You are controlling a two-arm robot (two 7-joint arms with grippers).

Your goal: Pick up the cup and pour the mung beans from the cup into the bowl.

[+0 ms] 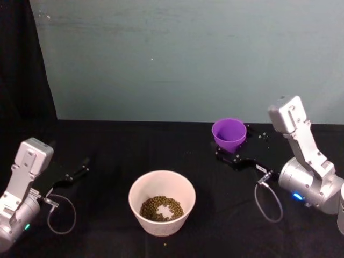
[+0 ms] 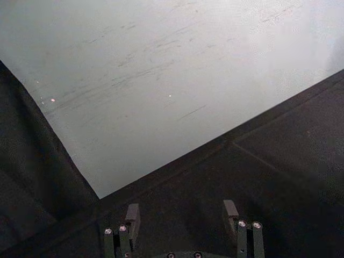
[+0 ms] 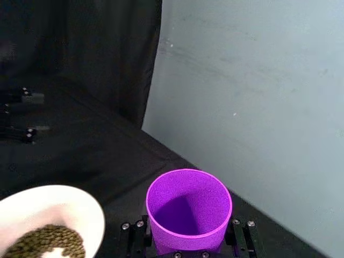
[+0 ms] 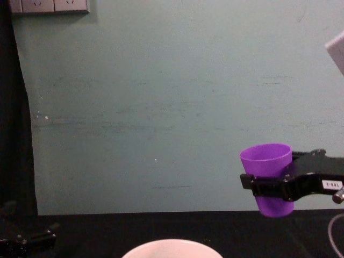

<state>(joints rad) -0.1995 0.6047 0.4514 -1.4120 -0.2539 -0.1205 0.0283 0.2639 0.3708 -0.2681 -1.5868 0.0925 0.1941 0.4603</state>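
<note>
1. My right gripper [image 4: 271, 185] is clamped around the cup [image 4: 267, 178], fingers either side of its wall, holding it upright above the black table [image 1: 107, 145] so nothing spills
2. The cup looks empty inside; I judge the pour done
3. The bowl [image 1: 135, 189] sits centre-front, mung beans [image 1: 161, 208] in it
4. My left gripper [image 2: 183, 228] rests apart at the left, fingers spread, holding nothing

One purple cup [image 1: 229, 135], held upright, off to the right of and beyond the one white bowl [image 1: 162, 202]. One heap of mung beans [image 1: 160, 208] inside that bowl. Two grippers: the right gripper [image 1: 232, 156] at the cup, the left gripper [image 1: 80, 169] left of the bowl.
</note>
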